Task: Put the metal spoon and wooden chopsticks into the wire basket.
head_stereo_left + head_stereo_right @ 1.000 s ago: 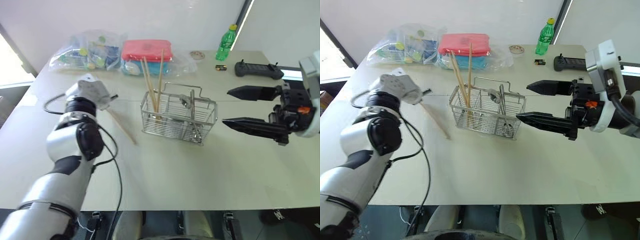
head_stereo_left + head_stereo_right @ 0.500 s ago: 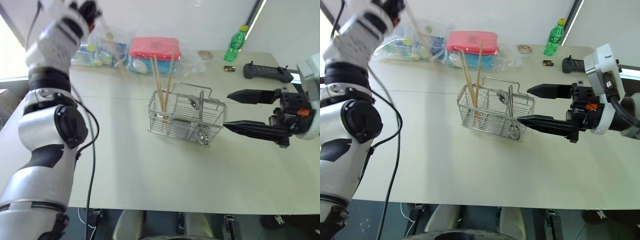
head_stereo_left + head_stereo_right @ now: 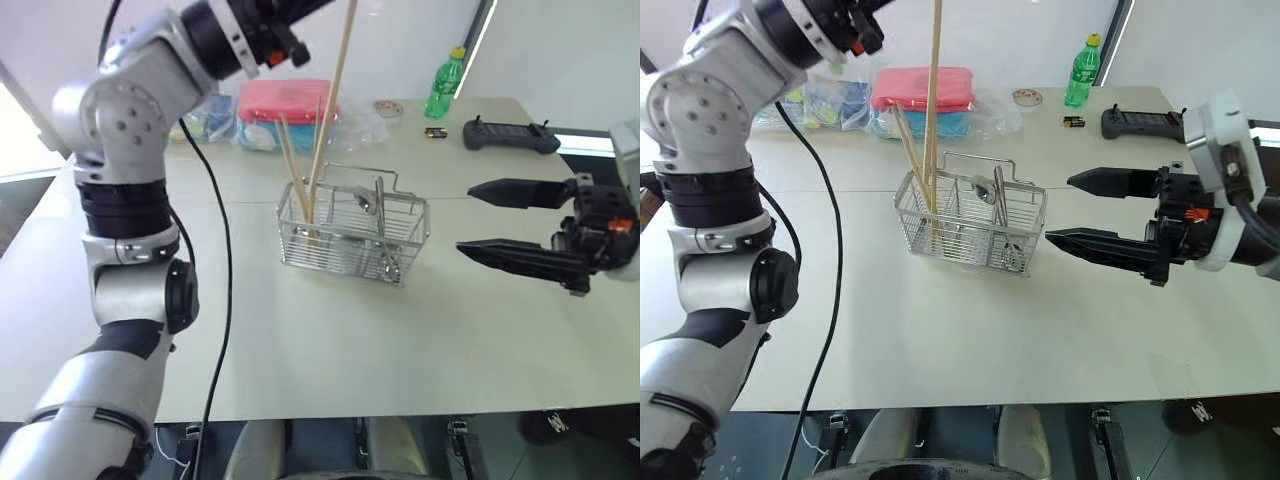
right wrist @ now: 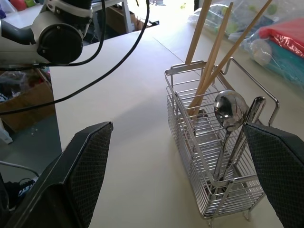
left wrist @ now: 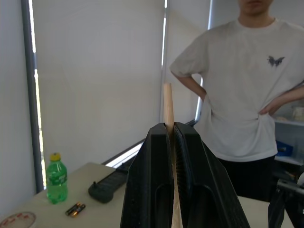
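Gripping one chopstick [image 3: 935,60] upright above the basket [image 3: 352,238], the left fingers [image 5: 159,180] are clamping it; right fingers [image 3: 515,252] are gaping wide, empty, right of the basket holding spoon [image 4: 229,111] mid-desk [image 3: 330,340].

Wire basket [image 3: 352,236] upright, wooden chopsticks [image 3: 300,180] and metal spoon [image 3: 377,222] standing inside

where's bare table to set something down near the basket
Free: the wide near strip between the basket and the table's front edge, and the patch to the basket's left. Crowded: the far edge, with bags, bottle and controller.
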Robot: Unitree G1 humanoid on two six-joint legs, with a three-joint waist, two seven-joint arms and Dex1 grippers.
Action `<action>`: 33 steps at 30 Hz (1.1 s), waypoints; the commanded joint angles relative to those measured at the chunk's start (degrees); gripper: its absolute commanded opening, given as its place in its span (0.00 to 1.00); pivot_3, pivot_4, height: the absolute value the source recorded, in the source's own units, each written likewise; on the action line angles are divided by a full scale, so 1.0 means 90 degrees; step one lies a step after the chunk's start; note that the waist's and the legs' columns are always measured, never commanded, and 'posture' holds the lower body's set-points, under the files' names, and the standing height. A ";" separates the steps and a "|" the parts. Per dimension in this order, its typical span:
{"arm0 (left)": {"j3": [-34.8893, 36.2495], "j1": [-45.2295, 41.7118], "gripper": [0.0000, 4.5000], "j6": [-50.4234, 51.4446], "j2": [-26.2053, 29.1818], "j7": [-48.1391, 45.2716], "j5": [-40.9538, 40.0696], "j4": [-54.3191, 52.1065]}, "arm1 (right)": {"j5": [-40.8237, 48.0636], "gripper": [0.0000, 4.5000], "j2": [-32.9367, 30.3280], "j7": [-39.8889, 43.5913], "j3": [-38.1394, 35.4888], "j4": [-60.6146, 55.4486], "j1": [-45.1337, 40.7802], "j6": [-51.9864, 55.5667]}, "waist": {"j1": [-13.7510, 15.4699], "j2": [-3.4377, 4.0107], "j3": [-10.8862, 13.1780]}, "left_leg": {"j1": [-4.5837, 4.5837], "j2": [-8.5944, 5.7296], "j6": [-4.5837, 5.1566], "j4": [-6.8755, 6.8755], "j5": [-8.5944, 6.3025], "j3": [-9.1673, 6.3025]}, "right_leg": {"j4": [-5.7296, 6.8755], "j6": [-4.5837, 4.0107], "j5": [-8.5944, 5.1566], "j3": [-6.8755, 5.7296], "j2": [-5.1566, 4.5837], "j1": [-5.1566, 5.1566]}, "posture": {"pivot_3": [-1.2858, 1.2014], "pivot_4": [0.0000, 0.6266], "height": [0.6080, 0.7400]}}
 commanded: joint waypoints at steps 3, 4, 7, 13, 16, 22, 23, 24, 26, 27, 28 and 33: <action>-0.0237 0.0508 0.02 -0.0184 -0.0014 -0.0086 0.0168 -0.0426 | -0.0018 1.00 -0.0055 0.0114 -0.0486 -0.0243 0.0334 0.0026 | 0.0019 0.0000 0.0000 | -0.0004 -0.0001 0.0001 -0.0005 -0.0001 -0.0001 | -0.0004 -0.0001 0.0003 0.0000 -0.0001 0.0000 | 0.52 0.24 0.63; -0.0260 0.0584 0.02 -0.0221 -0.0057 -0.0052 0.0199 -0.0431 | -0.0011 1.00 -0.0076 0.0141 -0.0534 -0.0260 0.0403 0.0050 | 0.0023 0.0000 0.0000 | -0.0011 -0.0002 0.0002 -0.0005 -0.0001 -0.0003 | -0.0004 0.0000 0.0002 0.0000 -0.0001 -0.0003 | 0.52 0.24 0.63; -0.0297 0.0731 0.02 -0.0296 -0.0218 0.0004 0.0243 -0.0439 | 0.0045 1.00 -0.0103 0.0205 -0.0645 -0.0293 0.0489 0.0071 | 0.0022 -0.0004 0.0002 | -0.0024 -0.0005 0.0002 -0.0002 -0.0001 -0.0005 | -0.0005 0.0001 0.0003 0.0000 -0.0002 -0.0011 | 0.52 0.24 0.63; -0.0509 0.0999 0.02 -0.0624 -0.0382 -0.0018 0.0552 -0.0359 | 0.0116 1.00 -0.0080 0.0046 -0.0547 -0.0270 0.0390 0.0027 | 0.0017 -0.0001 0.0000 | -0.0017 -0.0006 0.0004 -0.0002 -0.0002 -0.0004 | -0.0004 0.0001 0.0002 0.0000 -0.0005 -0.0010 | 0.52 0.24 0.63; -0.0539 0.1198 0.24 -0.0577 -0.0419 -0.0032 0.0539 -0.0471 | 0.0116 1.00 -0.0067 -0.0002 -0.0504 -0.0261 0.0360 0.0015 | 0.0003 0.0000 0.0000 | -0.0013 -0.0003 0.0004 0.0000 -0.0001 -0.0002 | -0.0002 -0.0002 0.0003 0.0000 -0.0002 -0.0008 | 0.52 0.24 0.63; -0.0699 0.1475 0.90 -0.0699 -0.0245 -0.0153 0.0678 -0.1002 | -0.0026 1.00 -0.0074 0.0066 -0.0451 -0.0193 0.0370 -0.0021 | 0.0013 0.0000 0.0000 | -0.0019 -0.0004 0.0004 -0.0001 -0.0001 -0.0003 | -0.0006 -0.0001 0.0003 0.0000 -0.0003 -0.0009 | 0.52 0.24 0.63; -0.0697 0.1501 0.90 -0.0680 -0.0197 -0.0161 0.0664 -0.1086 | -0.0085 1.00 -0.0079 0.0096 -0.0435 -0.0185 0.0378 -0.0040 | 0.0013 0.0000 0.0000 | -0.0019 -0.0005 0.0004 0.0000 -0.0001 -0.0003 | -0.0005 -0.0001 0.0003 0.0000 -0.0003 -0.0009 | 0.52 0.24 0.63; -0.0711 0.1520 0.90 -0.0665 -0.0106 -0.0216 0.0670 -0.1168 | -0.0132 1.00 -0.0084 0.0128 -0.0415 -0.0165 0.0378 -0.0056 | 0.0013 0.0000 0.0000 | -0.0019 -0.0004 0.0005 0.0000 -0.0001 -0.0003 | -0.0006 -0.0001 0.0003 0.0000 -0.0003 -0.0009 | 0.52 0.24 0.63; -0.0745 0.1547 0.90 -0.0637 0.0189 -0.0469 0.0680 -0.1322 | -0.0232 1.00 -0.0105 0.0220 -0.0378 -0.0085 0.0359 -0.0088 | 0.0013 0.0000 0.0000 | -0.0018 -0.0004 0.0005 0.0000 -0.0001 -0.0003 | -0.0005 -0.0001 0.0003 0.0000 -0.0003 -0.0009 | 0.52 0.24 0.63; -0.0802 0.1575 0.90 -0.0582 0.0509 -0.0756 0.0700 -0.1422 | -0.0361 1.00 -0.0138 0.0311 -0.0364 -0.0018 0.0367 -0.0125 | 0.0009 0.0000 0.0000 | -0.0016 -0.0004 0.0005 0.0000 -0.0001 -0.0003 | -0.0003 -0.0002 0.0003 0.0000 -0.0003 -0.0009 | 0.52 0.24 0.63; -0.0859 0.1620 0.90 -0.0580 0.0826 -0.1055 0.0736 -0.1503 | -0.0489 1.00 -0.0166 0.0393 -0.0348 0.0044 0.0379 -0.0158 | -0.0013 0.0001 0.0000 | -0.0016 -0.0004 0.0005 0.0000 -0.0001 -0.0003 | -0.0002 -0.0003 0.0003 0.0000 -0.0002 -0.0009 | 0.52 0.24 0.63; -0.1220 0.2645 0.90 -0.1351 0.3172 -0.3458 0.1195 -0.1873 | -0.1458 1.00 -0.0217 0.1065 -0.0329 0.0236 0.0816 -0.0558 | -0.0058 0.0017 -0.0009 | -0.0007 0.0005 0.0006 -0.0016 -0.0002 0.0006 | -0.0001 -0.0028 -0.0012 0.0006 0.0006 -0.0019 | 0.52 0.24 0.63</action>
